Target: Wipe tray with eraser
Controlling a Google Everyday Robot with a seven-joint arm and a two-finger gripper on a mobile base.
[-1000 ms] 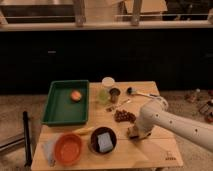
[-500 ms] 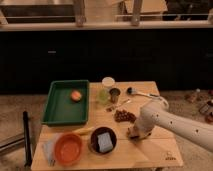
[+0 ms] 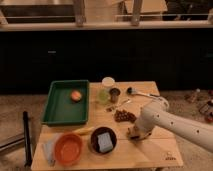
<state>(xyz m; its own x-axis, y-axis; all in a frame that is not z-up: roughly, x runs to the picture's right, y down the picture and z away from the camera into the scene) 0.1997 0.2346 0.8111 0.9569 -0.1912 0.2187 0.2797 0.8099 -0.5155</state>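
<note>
The green tray (image 3: 60,111) lies on the left half of the wooden table, with a small orange fruit (image 3: 75,95) inside near its far end. My white arm comes in from the right, and the gripper (image 3: 134,133) points down at the table, right of the dark bowl and well right of the tray. A small dark shape sits at the gripper's tip, and I cannot tell if it is the eraser. No eraser shows anywhere else.
A round orange bowl (image 3: 67,148) and a dark bowl (image 3: 94,145) holding a blue-grey block (image 3: 104,141) stand at the front. A brown cluster (image 3: 124,116), a metal cup (image 3: 115,94), a green cup (image 3: 103,96), a white cup (image 3: 108,81) and a spoon (image 3: 140,93) fill the middle and back.
</note>
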